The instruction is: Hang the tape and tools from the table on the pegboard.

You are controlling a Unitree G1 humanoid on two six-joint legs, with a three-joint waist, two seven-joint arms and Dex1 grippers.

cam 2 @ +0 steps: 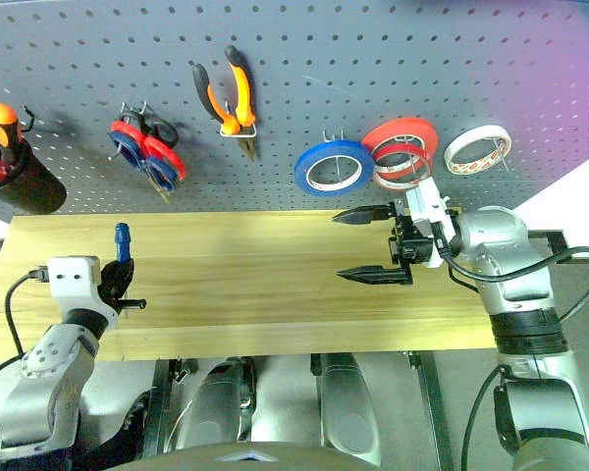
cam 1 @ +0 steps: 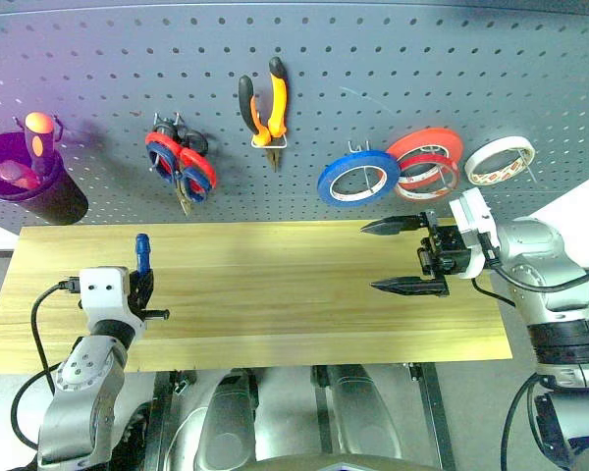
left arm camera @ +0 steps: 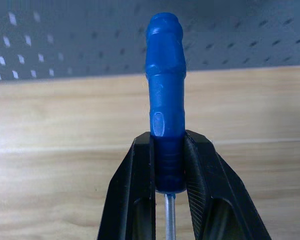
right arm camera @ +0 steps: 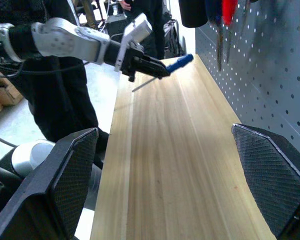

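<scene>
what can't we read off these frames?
- Screwdriver tip: in the left wrist view the shaft runs off the frame edge between the left gripper fingers.
- Scissors blades: too small in the eye views, overlapping.
- Blue tape hook: mostly hidden behind the roll.
- Right gripper: open, holding nothing.

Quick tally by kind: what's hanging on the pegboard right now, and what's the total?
Tape rolls: 4 (blue, two red-orange, white)
Scissors: 3 (red-handled, blue-handled, black-handled)
Pliers: 1
Total: 8

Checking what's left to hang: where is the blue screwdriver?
The blue screwdriver is clamped in the left gripper above the table's left end.
</scene>
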